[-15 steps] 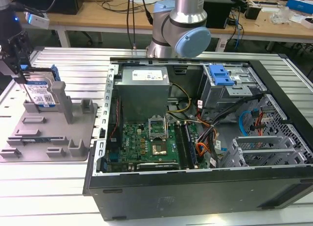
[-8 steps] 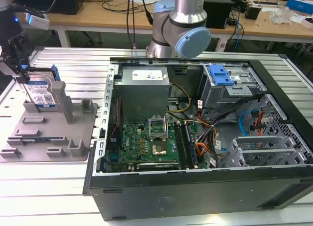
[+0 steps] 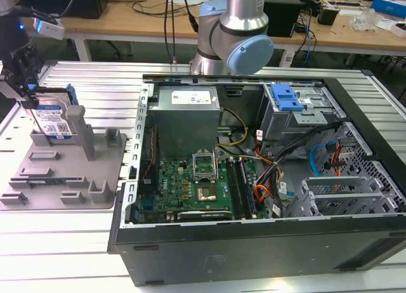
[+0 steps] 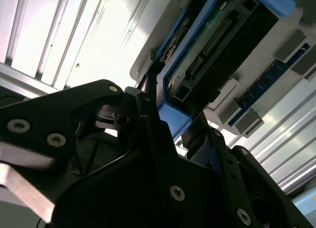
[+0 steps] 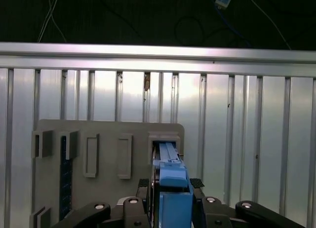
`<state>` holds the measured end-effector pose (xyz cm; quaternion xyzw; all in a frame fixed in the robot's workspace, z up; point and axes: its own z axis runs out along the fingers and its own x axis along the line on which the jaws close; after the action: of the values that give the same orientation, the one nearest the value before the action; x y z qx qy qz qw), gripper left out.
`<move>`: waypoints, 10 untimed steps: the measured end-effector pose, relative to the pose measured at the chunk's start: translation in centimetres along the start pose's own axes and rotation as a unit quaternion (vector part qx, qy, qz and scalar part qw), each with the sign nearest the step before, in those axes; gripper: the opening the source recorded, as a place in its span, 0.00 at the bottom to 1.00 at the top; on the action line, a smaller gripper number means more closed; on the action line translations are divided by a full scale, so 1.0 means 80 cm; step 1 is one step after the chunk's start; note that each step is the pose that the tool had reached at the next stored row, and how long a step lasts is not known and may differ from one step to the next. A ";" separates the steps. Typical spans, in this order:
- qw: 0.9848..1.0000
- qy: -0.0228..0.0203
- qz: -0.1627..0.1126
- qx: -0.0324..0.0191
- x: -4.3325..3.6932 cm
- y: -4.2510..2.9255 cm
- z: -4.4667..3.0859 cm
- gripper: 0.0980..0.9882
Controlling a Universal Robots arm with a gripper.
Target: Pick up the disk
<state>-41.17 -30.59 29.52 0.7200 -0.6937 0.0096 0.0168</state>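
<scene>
The disk (image 3: 56, 120) stands on edge in a slot of the grey fixture plate (image 3: 63, 172) at the exterior view's left, silver with a blue-and-white label and blue side rails. My gripper (image 3: 32, 104) comes down on its top edge from above. In the first wrist view the disk (image 5: 172, 178) runs from the plate's slot toward the camera, with one finger (image 5: 143, 183) and the other pressed against its two faces. The second wrist view shows the same grip on the disk (image 4: 212, 45) by my gripper (image 4: 173, 114). The disk's lower edge still sits at the fixture.
An open computer case (image 3: 254, 242) lies at the exterior view's right of the fixture plate (image 5: 103, 188), with motherboard, cables and a blue drive-bay latch (image 3: 287, 97) inside. The arm's base (image 3: 235, 33) rises behind the case. Both rest on a ribbed aluminium table (image 3: 95, 84).
</scene>
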 end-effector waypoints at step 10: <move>1.000 0.000 0.000 0.000 0.000 -0.0001 0.0024 0.31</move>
<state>-41.17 -30.62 29.32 0.7201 -0.6936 0.0096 0.0168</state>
